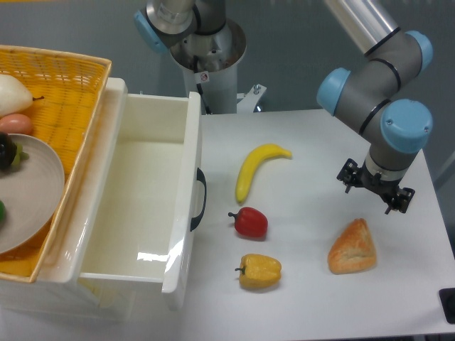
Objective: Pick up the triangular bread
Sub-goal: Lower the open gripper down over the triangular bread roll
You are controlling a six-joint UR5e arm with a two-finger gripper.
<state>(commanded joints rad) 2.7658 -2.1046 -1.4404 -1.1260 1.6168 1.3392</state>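
Note:
The triangular bread (353, 249) is a golden-brown flaky wedge lying on the white table at the right, its tip pointing away from the front edge. My gripper (375, 188) hangs just beyond the tip and a little to the right, pointing straight down. Its black fingers (348, 175) stand spread apart, open, with nothing between them. The gripper is not touching the bread.
A yellow bell pepper (260, 271), a red bell pepper (249, 222) and a banana (257, 168) lie at the table's middle. An open white drawer (192, 177) stands at the left, with a yellow basket (67, 78) holding a plate and food beside it. The table's right edge runs close to the bread.

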